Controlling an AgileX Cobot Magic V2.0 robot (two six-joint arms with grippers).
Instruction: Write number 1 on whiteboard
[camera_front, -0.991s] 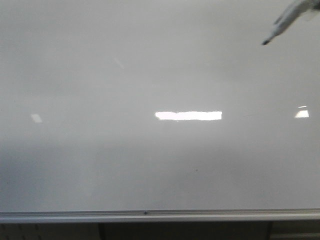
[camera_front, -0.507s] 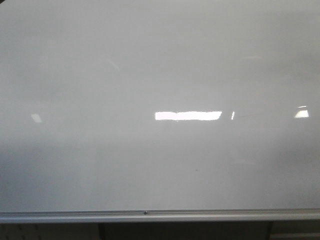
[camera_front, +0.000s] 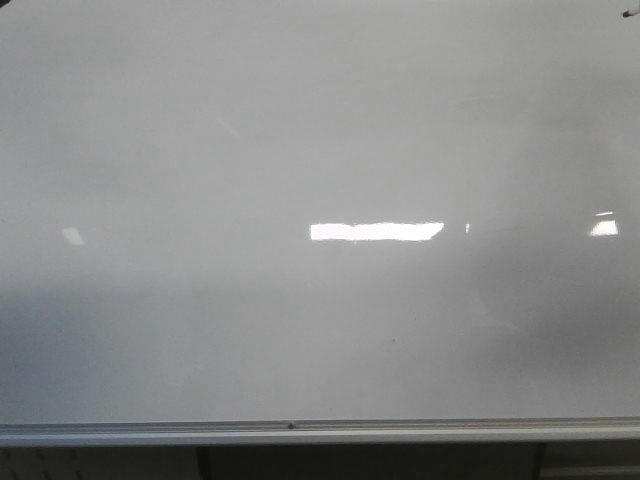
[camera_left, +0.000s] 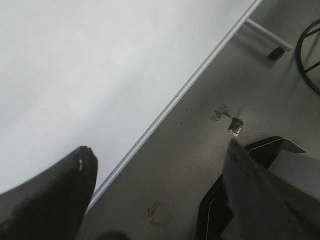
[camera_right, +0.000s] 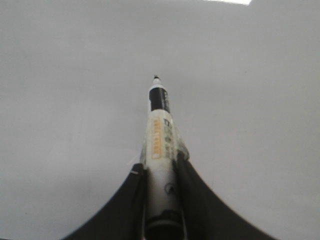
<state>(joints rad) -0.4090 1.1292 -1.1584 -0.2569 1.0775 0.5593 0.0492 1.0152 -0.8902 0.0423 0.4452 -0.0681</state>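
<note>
While the whiteboard (camera_front: 300, 150) fills nearly the whole front view, glossy grey-white w/ a bright rectangular light reflection near centre and smaller glints to either side, its silver bottom rail (camera_front: 320, 431) runs across the lower edge. No black stroke for the number 1 is visible on the board in any view. In the left wrist view the board shows as a white slab w/ its metal edge running diagonally, grey floor (camera_left: 200, 165) beside it w/ a few stains and a bit of tape; a caster foot of the stand (camera_left: 276, 52) sits near a corner of that pic. Left gripper (camera_left: 157, 170): dark fingers spread wide apart, nothing btwn them. Right gripper (camera_right: 159, 172): fingers clamped on the barrel of a white marker pen (camera_right: 161, 145) w/ orange label and black collar, tip pointing at the board; can't tell if tip touches. Front view catches only a tiny dark speck of it at the top right corner.
</note>
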